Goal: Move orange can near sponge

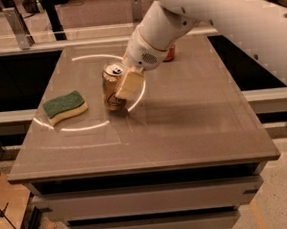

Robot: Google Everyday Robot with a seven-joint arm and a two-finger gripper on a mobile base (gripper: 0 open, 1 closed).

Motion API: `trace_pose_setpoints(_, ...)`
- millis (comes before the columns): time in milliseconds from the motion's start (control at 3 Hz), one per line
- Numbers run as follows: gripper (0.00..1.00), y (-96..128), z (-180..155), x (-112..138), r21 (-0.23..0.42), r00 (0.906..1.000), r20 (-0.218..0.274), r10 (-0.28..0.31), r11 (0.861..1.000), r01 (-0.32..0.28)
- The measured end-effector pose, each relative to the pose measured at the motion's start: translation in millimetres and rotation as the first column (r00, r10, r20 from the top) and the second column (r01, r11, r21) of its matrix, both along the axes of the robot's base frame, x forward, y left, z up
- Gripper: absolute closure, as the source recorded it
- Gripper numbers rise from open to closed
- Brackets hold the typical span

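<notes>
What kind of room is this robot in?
Probably a robot testing lab: the robot's end effector releases the orange can on a plain grey table, near a sponge, with metal railings behind.

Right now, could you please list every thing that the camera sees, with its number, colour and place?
orange can: one, pale orange-bronze with a silver top, middle of the table, right of the sponge and apart from it.
sponge: one, green over yellow, left part of the table.
red can: one, red, far side of the table, mostly hidden behind the arm.
table: one, grey-brown, centre of view.
arm: one, white, reaching in from the upper right.
end effector: one, tan fingers, opening to release the orange can.
</notes>
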State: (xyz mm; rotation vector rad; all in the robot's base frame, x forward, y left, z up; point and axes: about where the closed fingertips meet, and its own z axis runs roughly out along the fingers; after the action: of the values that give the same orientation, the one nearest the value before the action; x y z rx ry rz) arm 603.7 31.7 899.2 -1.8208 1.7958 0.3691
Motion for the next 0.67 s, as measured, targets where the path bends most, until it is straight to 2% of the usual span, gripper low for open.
trace_pose_setpoints(333, 0.36, 25.3, -7.0, 4.1, 0.012, 0.9988, -0.016, 0.045, 0.999, -0.045)
trace_pose_setpoints(667, 0.05, 45.3, -8.1, 5.7, 0.032, 0.9955, -0.024, 0.091, 0.995, -0.091)
